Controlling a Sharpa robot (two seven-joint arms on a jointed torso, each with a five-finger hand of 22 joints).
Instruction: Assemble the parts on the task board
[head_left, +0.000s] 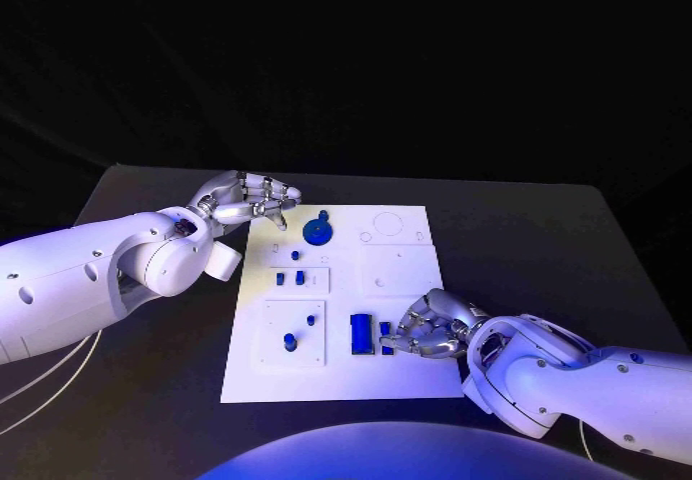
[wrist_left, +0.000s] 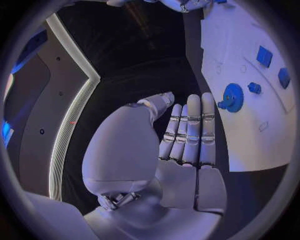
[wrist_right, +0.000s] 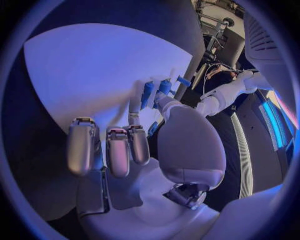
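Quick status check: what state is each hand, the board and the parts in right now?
left hand: empty, fingers straight, at the task board's far left corner
right hand: fingers at a small blue block, grip unclear
task board: flat on the table
blue gear: lying on the board
long blue block: lying on the board, free

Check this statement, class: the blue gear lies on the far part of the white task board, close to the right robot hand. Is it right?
One thing is wrong: the blue gear on the task board lies close to the left robot hand, not the right robot hand, which is at the board's near part. The head view shows this.
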